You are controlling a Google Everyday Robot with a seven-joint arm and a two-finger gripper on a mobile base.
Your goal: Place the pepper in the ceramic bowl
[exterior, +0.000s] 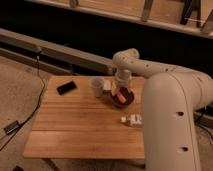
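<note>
Camera view: one arm reaching over the wooden table (75, 125).
Gripper (121, 89): directly above the ceramic bowl (121, 98), fingers spread apart, holding nothing.
Pepper (121, 93): lying inside the bowl, just under the gripper; long axis unclear.

From my station I see a honey-coloured slatted wooden worktop (75, 125). The pepper (122, 93) glows orange inside the dark maroon ceramic bowl (121, 100). The end effector (121, 86), directly above that bowl, is off-white like its arm. The cup (97, 86) is pale, the phone (66, 87) black, the bottle (131, 120) white.
</note>
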